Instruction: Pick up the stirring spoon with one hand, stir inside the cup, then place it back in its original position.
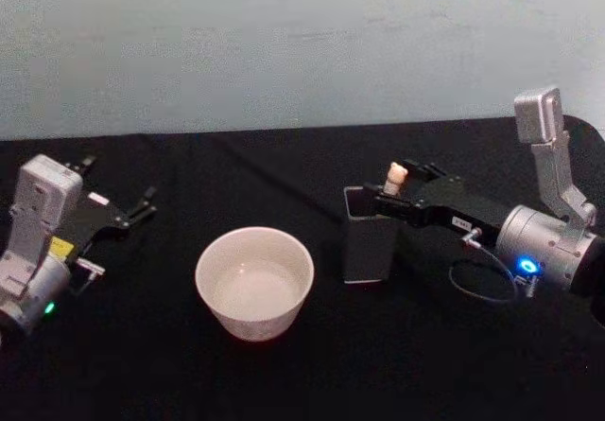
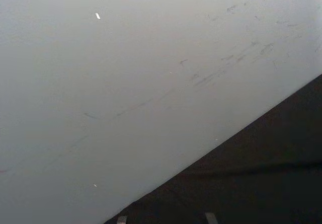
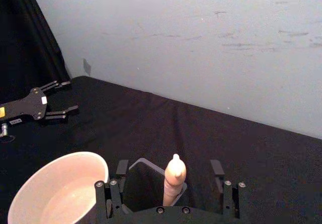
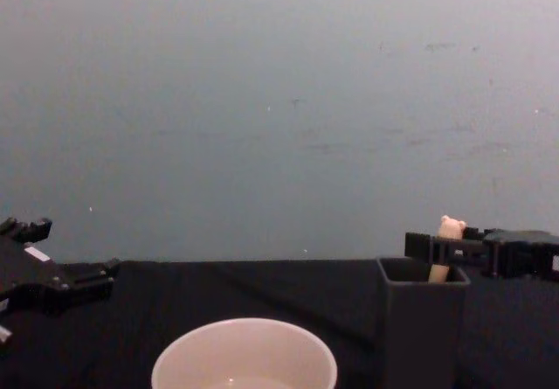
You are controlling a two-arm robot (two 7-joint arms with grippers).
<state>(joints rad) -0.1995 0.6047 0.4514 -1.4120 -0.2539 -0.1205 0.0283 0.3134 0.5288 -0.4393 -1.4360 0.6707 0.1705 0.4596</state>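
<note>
Spoon (image 1: 397, 177) is standing upright in the little dark box holder (image 1: 367, 241), just right of centre in the head view, with only its pale bear-shaped top poking out above the rim. The right gripper (image 1: 402, 192) comes in from the right edge and sits right over the holder's top; in the right wrist view the spoon (image 3: 174, 179) stands between the two fingers (image 3: 122, 169) with a clear gap on each side, so the claw looks open around it and isn't pinching it. From the chest view the bear head (image 4: 451, 226) shows just above the gripper (image 4: 450, 251), and the stick drops into the holder (image 4: 421, 319) at the lower right. The cup (image 1: 254, 282) is the wide cream-white one, lower centre of the head view, to the left of the holder and close to it but not touching; there's a strip of black table (image 1: 284, 175) between them. Its inside looks plain and pale. Plenty of free black surface behind and in front of the cup, and a broad open stretch between the cup and the left gripper (image 1: 146, 205), which is parked at the left edge with its fingers spread. The table's back edge runs along the pale wall (image 1: 302, 43), and the holder sits well in from it. The left wrist view shows the wall (image 2: 126, 83) and a dark corner of table (image 2: 261, 173).
</note>
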